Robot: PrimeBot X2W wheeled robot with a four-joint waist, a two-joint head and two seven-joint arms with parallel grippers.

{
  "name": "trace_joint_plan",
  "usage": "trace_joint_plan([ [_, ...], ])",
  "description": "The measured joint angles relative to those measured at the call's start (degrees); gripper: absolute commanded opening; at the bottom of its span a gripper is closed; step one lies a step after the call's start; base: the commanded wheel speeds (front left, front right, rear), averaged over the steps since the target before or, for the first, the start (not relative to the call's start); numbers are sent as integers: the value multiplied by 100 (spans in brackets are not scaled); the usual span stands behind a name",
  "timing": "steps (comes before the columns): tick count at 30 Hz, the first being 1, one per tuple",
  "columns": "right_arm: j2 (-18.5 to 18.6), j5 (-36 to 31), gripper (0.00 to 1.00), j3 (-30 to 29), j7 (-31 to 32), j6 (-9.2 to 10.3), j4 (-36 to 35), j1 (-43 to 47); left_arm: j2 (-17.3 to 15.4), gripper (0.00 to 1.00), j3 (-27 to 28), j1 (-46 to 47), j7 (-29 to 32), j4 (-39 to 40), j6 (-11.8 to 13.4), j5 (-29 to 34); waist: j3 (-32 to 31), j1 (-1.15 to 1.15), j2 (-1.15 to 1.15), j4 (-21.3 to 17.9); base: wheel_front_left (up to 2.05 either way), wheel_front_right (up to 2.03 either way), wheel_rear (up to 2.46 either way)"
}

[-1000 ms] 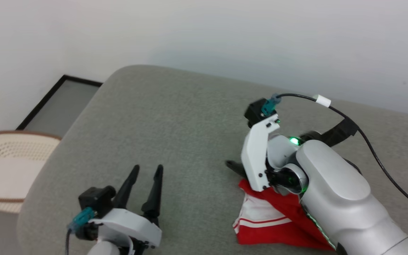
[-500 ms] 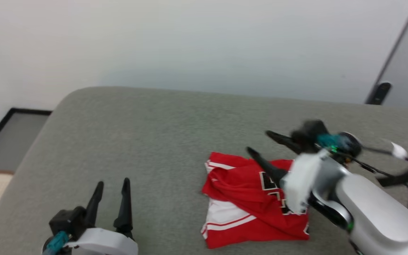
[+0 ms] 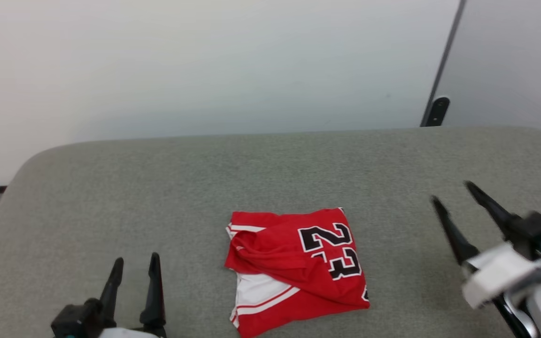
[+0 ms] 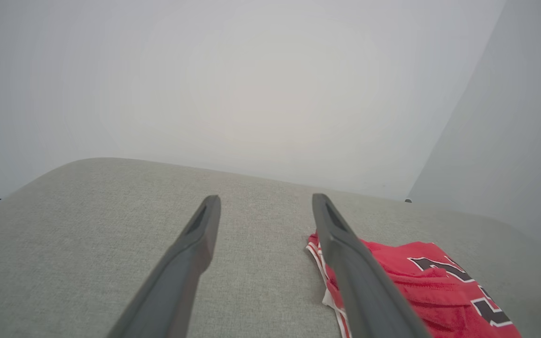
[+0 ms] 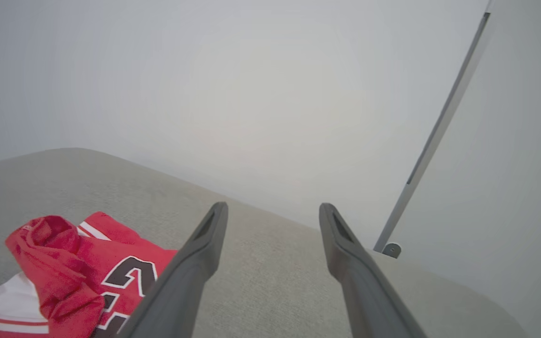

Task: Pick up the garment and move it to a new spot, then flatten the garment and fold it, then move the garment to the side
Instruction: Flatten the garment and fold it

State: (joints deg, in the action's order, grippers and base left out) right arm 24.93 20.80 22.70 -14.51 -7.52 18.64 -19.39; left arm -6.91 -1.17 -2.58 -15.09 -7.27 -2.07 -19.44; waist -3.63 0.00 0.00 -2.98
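I see the garment (image 3: pixel 294 267) lying roughly folded on the grey table top, between the arms. The left gripper (image 3: pixel 136 259) and right gripper (image 3: pixel 452 192) are both spread wide and empty, clear of the fabric.

Bright, soft, even indoor light, no glare. Right gripper (image 3: pixel 450 191) and its wrist smeared with blur in head view; garment (image 3: pixel 298 263) left of it sharp. Wrist views hazy, wall (image 4: pixel 251 94) beyond left gripper (image 4: pixel 266 198) washed out, edges bowed.
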Motion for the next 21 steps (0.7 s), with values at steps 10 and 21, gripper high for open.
trace_joint_plan([
  [10,-543,-588,100,-1761,-45,0,-416,1366,283,100,246,-277,0,37,-300,203,1,0,0,-91,0,0,0],
  [21,-949,-858,100,-2526,-45,0,-648,1991,327,100,307,-311,0,-74,-476,396,-17,0,0,65,0,0,0],
])
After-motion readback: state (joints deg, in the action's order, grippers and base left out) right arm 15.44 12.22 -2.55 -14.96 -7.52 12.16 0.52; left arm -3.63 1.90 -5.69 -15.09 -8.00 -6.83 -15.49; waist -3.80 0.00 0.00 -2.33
